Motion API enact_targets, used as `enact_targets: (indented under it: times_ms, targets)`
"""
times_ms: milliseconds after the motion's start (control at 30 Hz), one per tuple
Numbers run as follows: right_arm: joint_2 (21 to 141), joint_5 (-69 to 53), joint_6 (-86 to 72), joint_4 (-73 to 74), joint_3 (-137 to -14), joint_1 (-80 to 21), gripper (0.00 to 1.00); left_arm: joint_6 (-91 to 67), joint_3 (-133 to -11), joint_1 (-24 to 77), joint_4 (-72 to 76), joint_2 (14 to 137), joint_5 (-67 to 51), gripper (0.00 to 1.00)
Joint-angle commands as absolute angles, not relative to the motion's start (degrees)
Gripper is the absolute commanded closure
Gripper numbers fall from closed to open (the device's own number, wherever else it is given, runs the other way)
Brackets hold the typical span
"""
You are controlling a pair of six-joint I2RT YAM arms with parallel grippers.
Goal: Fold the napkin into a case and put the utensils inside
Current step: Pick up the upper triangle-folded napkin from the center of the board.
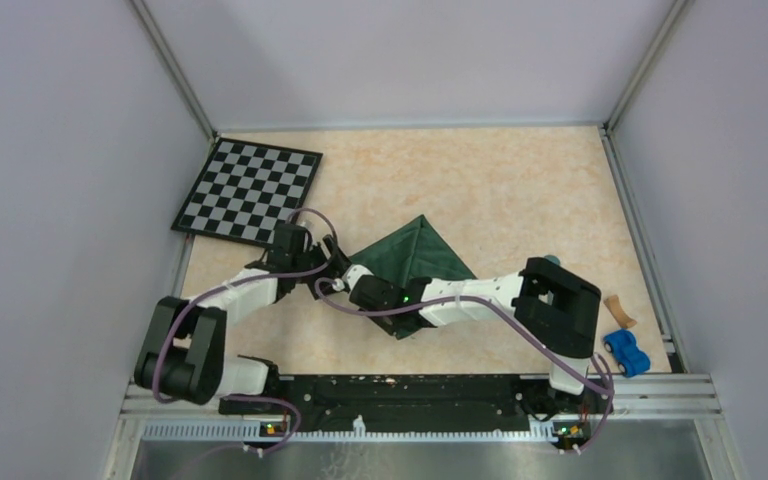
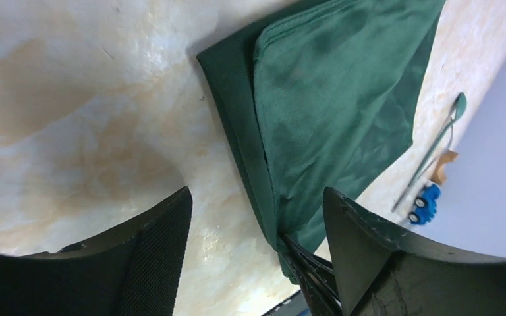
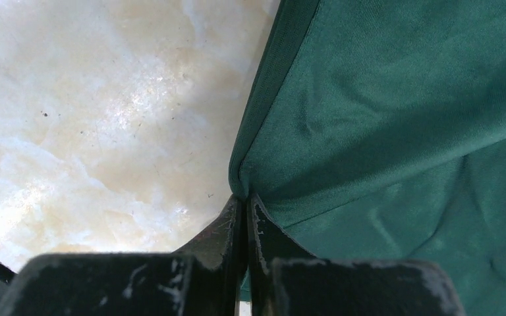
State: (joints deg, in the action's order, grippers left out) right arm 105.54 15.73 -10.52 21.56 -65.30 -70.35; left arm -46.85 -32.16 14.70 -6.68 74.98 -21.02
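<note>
The folded napkin [image 1: 415,252] lies mid-table, at 4 o'clock from the checkered board [image 1: 248,190]. The right gripper [image 3: 245,197] is clenched on its folded edge; the left gripper [image 2: 257,210] hangs released, jaws spread, at the napkin's 9 o'clock.

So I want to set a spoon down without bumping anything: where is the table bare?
Freest: the far tabletop between the checkered board, the napkin and the right wall, plus the strip before the base rail. Crowded: the napkin's corner where left gripper and right gripper meet, and the right edge by the toy car and wooden piece.
</note>
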Motion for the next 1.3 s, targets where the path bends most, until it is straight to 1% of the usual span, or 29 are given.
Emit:
enact_targets:
  times_ms: [0, 67, 200, 400, 700, 1033, 1100, 1200, 1267]
  targets:
    - [102.1, 16.6, -10.7, 18.9, -62.5, -70.5, 1.0, -55.9, -27.7, 14.7, 10.1, 80.5, -31.8, 0.25]
    - [100.4, 15.9, -10.6, 17.8, -61.9, -70.5, 1.0, -59.2, -25.3, 14.8, 13.8, 80.9, -30.7, 0.3]
    - [97.5, 15.8, -10.6, 16.6, -60.7, -70.4, 1.0, -62.6, -21.7, 14.9, 17.0, 79.3, -25.2, 0.31]
    - [93.3, 15.1, -10.8, 13.7, -58.5, -69.5, 1.0, -65.3, -21.4, 14.9, 17.2, 82.0, -24.4, 0.37]
    - [92.6, 13.2, -10.8, 12.2, -57.0, -68.7, 1.0, -65.2, -22.2, 14.9, 21.0, 86.8, -23.5, 0.49]
    - [92.5, 12.6, -10.5, 11.7, -56.0, -68.7, 1.0, -62.8, -25.3, 14.9, 19.3, 88.0, -22.5, 0.73]
    - [92.6, 12.5, -10.5, 11.6, -56.1, -68.7, 1.0, -62.8, -25.5, 14.8, 19.4, 88.3, -22.6, 0.76]
    - [92.5, 12.4, -10.6, 11.5, -56.1, -68.7, 1.0, -62.3, -25.5, 14.9, 19.8, 88.0, -22.8, 0.86]
    - [92.3, 11.8, -10.6, 11.1, -56.0, -68.7, 1.0, -61.6, -25.9, 14.8, 18.6, 86.9, -22.2, 0.95]
